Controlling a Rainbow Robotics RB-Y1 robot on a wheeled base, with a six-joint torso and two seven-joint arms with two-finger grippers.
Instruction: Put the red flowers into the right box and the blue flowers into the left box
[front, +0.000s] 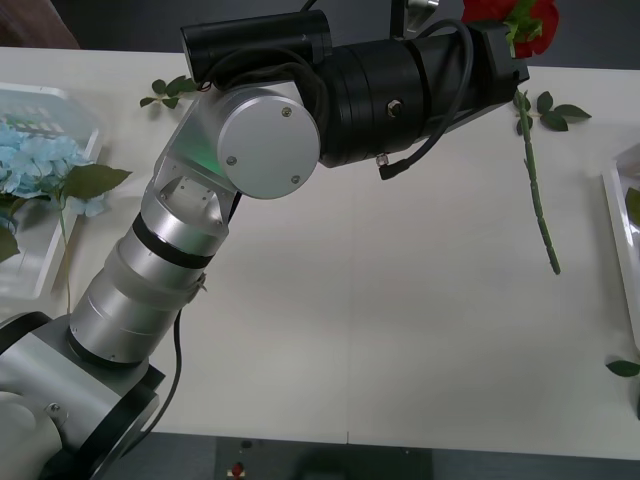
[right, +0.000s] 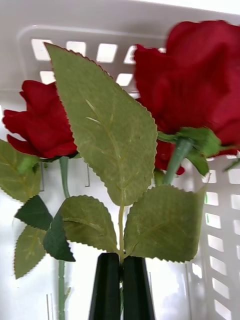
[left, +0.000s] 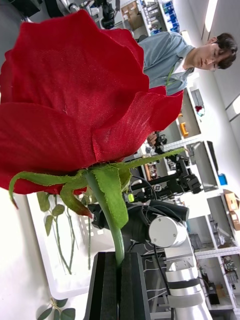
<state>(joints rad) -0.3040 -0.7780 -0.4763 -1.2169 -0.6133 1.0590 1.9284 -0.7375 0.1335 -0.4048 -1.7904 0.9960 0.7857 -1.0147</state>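
My left gripper (front: 512, 48) is raised at the far right of the table, shut on a red flower (front: 525, 15) just under the bloom. The flower's thin green stem (front: 537, 205) hangs down over the tabletop. In the left wrist view the black fingers (left: 107, 287) pinch that stem below the big bloom (left: 75, 100). My right gripper (right: 121, 287) is inside the white slotted right box (right: 220, 210), shut on a leafy stem between two red flowers (right: 45, 125). Blue flowers (front: 35, 160) lie in the left box (front: 85, 115).
A loose leaf sprig (front: 170, 92) lies at the back left and another sprig (front: 622, 368) near the right edge. The right box's rim (front: 620, 215) shows at the far right. My left arm's elbow (front: 265, 140) spans the middle of the table.
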